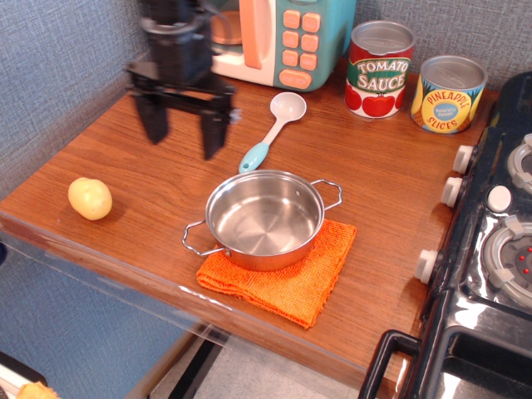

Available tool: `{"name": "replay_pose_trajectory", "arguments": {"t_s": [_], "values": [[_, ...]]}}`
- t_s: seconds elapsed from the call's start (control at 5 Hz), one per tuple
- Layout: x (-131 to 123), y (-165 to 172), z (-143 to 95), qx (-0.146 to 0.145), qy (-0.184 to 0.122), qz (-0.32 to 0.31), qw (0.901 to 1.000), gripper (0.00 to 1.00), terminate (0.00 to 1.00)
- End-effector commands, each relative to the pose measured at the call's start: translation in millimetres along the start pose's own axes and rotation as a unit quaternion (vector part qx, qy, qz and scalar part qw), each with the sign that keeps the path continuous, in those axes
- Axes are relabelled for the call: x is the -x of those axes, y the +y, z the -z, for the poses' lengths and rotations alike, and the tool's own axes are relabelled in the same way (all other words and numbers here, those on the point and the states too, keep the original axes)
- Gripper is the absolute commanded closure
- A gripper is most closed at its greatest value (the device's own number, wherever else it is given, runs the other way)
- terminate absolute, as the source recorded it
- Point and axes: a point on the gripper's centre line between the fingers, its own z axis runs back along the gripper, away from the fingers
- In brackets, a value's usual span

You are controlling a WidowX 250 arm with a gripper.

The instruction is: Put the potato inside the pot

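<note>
Observation.image showed our end effector (180, 140) spread wide and empty above the worktop's (125, 158) left side; the potato (90, 199) sat near the front-left corner, well apart from the pot (263, 219); we judged it light, smooth, rigid, likely slippery, best pinched across its narrow middle.

gripper (184, 140): seen above counter, jaws spread, nothing held | potato (90, 199): lying near left counter edge | pot (264, 219): empty, set on orange cloth (283, 278)
</note>
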Motion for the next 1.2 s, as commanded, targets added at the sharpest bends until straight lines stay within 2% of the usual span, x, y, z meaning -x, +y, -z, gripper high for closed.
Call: {"name": "replay_pose_trajectory", "arguments": {"t_s": [0.0, 0.2, 0.4, 0.6, 0.8, 1.0], "values": [[47.9, 39.2, -12.7, -0.041, -0.02, -0.026, 0.9986, 0.0, 0.0], [47.8, 48.9, -1.4, -0.041, -0.016, -0.05, 0.9978, 0.0, 0.0], [42.0, 60.2, 9.7, -0.034, -0.024, -0.083, 0.9957, 0.0, 0.0], [34.7, 63.5, 21.8, -0.028, -0.016, -0.097, 0.9947, 0.0, 0.0], [33.9, 62.7, 32.3, -0.036, -0.013, -0.103, 0.994, 0.0, 0.0], [34.9, 63.9, 44.8, -0.041, 0.008, -0.112, 0.9928, 0.0, 0.0]]}}
